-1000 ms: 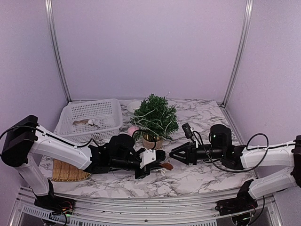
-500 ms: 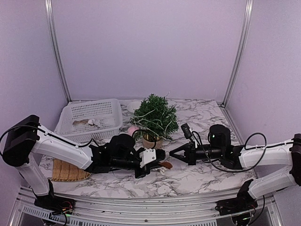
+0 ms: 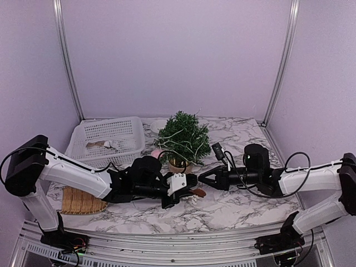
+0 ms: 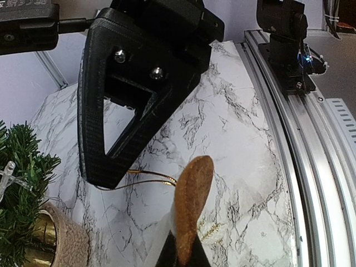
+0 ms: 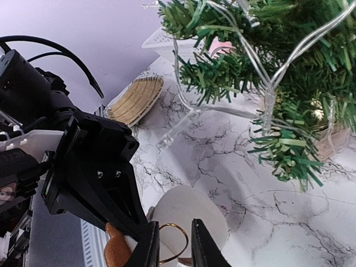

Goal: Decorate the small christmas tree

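Top external view: a white basket (image 3: 119,129) sits at the desk's (image 3: 239,133) back-left corner, with a woven mat (image 3: 78,203) at the near-left edge. The left arm (image 3: 72,172) lies low across the desk as before. The left jaws are clamped on a brown ornament (image 3: 198,193), and its gold loop (image 4: 150,175) points rightward. The small christmas tree (image 3: 183,136) stands mid-desk toward the back edge, just behind the ornament, and has not moved. The right jaws, wide a second ago, now stand narrow, with a slim gap left and the loop between their tips. Whether they touch it I cannot tell. The right arm (image 3: 311,177) has slid slightly leftward.
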